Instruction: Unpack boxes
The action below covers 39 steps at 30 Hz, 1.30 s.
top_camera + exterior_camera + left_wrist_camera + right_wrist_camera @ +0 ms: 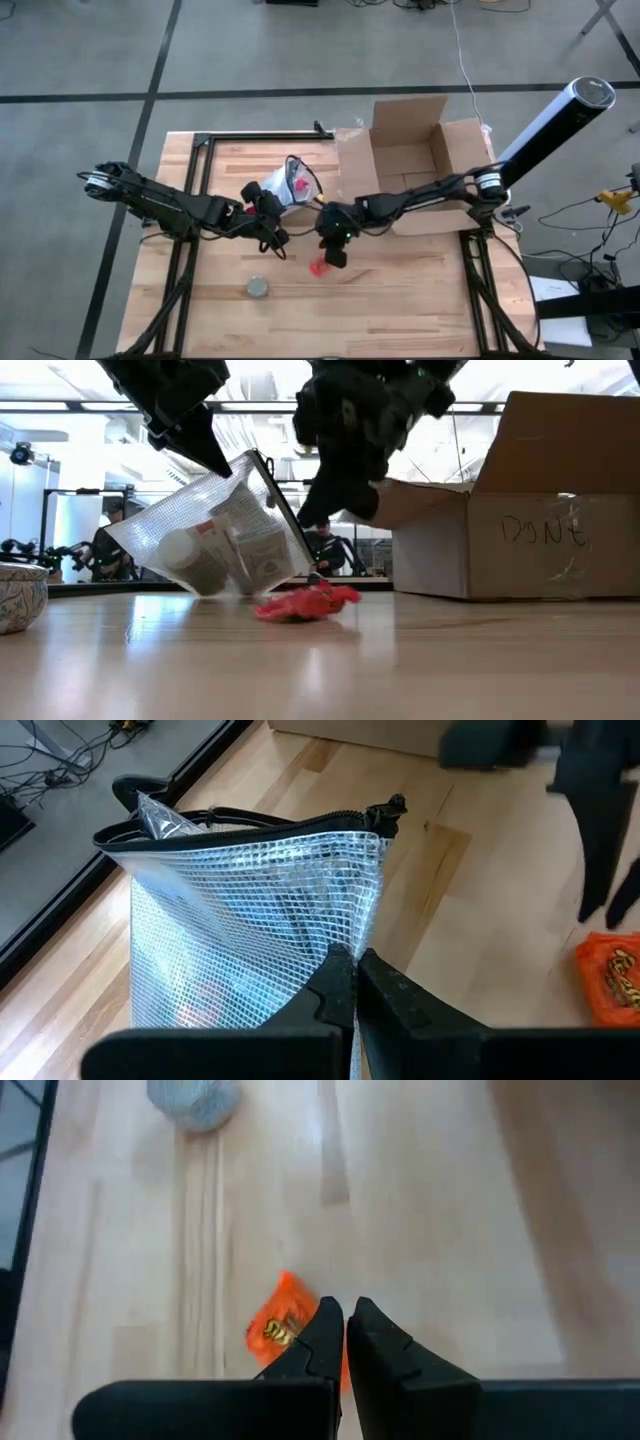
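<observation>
The brown cardboard box [410, 165] stands open at the table's far right, flaps up. My left gripper [262, 208] is shut on a clear mesh zip pouch [220, 540], which holds a white bottle and small packets and hangs tilted left of the box. An orange candy packet [305, 603] lies flat on the table in front of the pouch. My right gripper [345, 1325] is shut with nothing between its fingers, a short way above the packet and clear of it. My left gripper pinches the pouch's mesh side edge [335, 935] between its two fingers, a little below the zipper's pull end [385, 812]. The fingers come slanting down from the table's left. The pouch hangs tilted below them; whether its lower corner [195, 588] rests on the table I cannot tell.
A small patterned bowl [258, 288] sits near the table's front, left of the packet. Black frame rails [200, 180] run along the table's left and far sides. Bare wood lies between the packet and the front edge.
</observation>
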Each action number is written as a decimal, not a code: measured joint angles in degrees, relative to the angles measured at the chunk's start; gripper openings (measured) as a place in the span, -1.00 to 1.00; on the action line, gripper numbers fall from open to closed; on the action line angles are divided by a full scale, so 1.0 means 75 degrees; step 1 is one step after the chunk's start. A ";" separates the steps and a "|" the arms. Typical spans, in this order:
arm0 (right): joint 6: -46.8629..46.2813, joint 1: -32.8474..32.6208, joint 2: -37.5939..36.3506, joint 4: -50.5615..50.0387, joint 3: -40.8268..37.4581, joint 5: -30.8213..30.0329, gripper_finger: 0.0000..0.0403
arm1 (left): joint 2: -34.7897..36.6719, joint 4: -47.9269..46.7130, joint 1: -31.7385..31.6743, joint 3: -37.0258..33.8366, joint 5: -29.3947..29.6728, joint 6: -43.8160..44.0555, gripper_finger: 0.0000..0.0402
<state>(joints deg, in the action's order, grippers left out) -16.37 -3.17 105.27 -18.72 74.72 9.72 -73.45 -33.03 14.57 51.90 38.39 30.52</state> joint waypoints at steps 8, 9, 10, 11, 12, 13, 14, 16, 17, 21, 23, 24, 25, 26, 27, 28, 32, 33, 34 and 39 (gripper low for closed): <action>0.0756 0.0051 -0.0013 -0.0894 0.0181 0.0233 -1.00 | 0.0000 -0.0004 -0.0001 0.0000 -0.0003 -0.0029 -1.00; 0.0830 0.0048 0.0047 -0.0896 0.0168 0.0422 -0.98 | 0.0000 -0.0002 0.0000 0.0000 0.0000 -0.0037 -1.00; 0.0866 0.0046 0.0108 -0.0889 0.0168 0.0680 -0.95 | 0.0000 -0.0004 -0.0001 0.0000 -0.0003 -0.0062 -1.00; 0.0872 0.0043 0.0160 -0.0872 0.0168 0.0894 -0.91 | 0.0000 -0.0004 -0.0001 0.0000 -0.0003 -0.0089 -1.00; 0.0872 0.0043 0.0228 -0.0862 0.0168 0.1042 -0.86 | 0.0000 -0.0004 -0.0001 0.0000 -0.0003 -0.0111 -1.00; 0.0884 0.0033 0.0255 -0.0850 0.0165 0.1094 -0.79 | 0.0000 -0.0004 0.0000 0.0000 -0.0003 -0.0112 -1.00; 0.0902 0.0022 0.0282 -0.0827 0.0161 0.1118 -0.71 | 0.0000 -0.0004 0.0001 0.0000 -0.0003 -0.0113 -1.00; 0.0923 0.0011 0.0310 -0.0746 0.0156 0.1156 -0.55 | 0.0000 -0.0005 -0.0001 0.0000 -0.0003 -0.0114 -1.00; 0.0927 0.0011 0.0309 -0.0747 0.0156 0.1164 -0.45 | 0.0000 -0.0007 -0.0001 0.0000 -0.0002 -0.0114 -1.00; 0.0993 0.0009 0.0339 -0.0570 0.0156 0.1165 -0.09 | 0.0003 -0.0004 -0.0001 0.0000 -0.0001 -0.0135 -1.00; 0.1055 0.0008 0.0370 -0.0571 0.0154 0.1165 0.05 | 0.0003 -0.0004 -0.0001 0.0000 -0.0005 -0.0137 -1.00; 0.1094 0.0008 0.0405 -0.0549 0.0154 0.1168 0.11 | 0.0003 -0.0004 -0.0001 0.0000 -0.0003 -0.0142 -1.00; 0.1124 0.0008 0.0445 -0.0541 0.0154 0.1176 0.16 | 0.0003 -0.0004 -0.0001 0.0000 -0.0003 -0.0159 -1.00; 0.1136 -0.0005 0.0501 -0.0546 0.0154 0.1213 0.20 | 0.0003 -0.0003 -0.0001 0.0000 -0.0003 -0.0193 -1.00; 0.1143 -0.0009 0.0581 -0.0533 0.0154 0.1298 0.24 | 0.0003 -0.0004 -0.0001 0.0000 -0.0006 -0.0199 -1.00; 0.1138 -0.0025 0.0653 -0.0480 0.0154 0.1406 0.27 | 0.0003 -0.0004 -0.0001 0.0000 -0.0013 -0.0201 -1.00; 0.1169 -0.0188 0.0931 -0.0342 0.0151 0.1645 0.31 | 0.0003 -0.0004 -0.0001 0.0000 -0.0047 -0.0201 -1.00; 0.1209 -0.0231 0.0983 -0.0309 0.0151 0.1650 0.32 | 0.0003 -0.0004 -0.0001 0.0000 -0.0045 -0.0201 -1.00; 0.1278 -0.0261 0.1026 -0.0290 0.0151 0.1654 0.32 | 0.0003 -0.0004 -0.0001 0.0000 -0.0044 -0.0201 -1.00; 0.1384 -0.0273 0.1349 -0.0180 0.0201 0.1639 0.31 | 0.0003 -0.0003 -0.0001 0.0000 -0.0050 -0.0201 -1.00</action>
<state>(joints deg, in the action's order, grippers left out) -5.99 -5.23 115.39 -20.08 76.24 22.02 -73.43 -33.05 14.57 51.90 38.02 29.02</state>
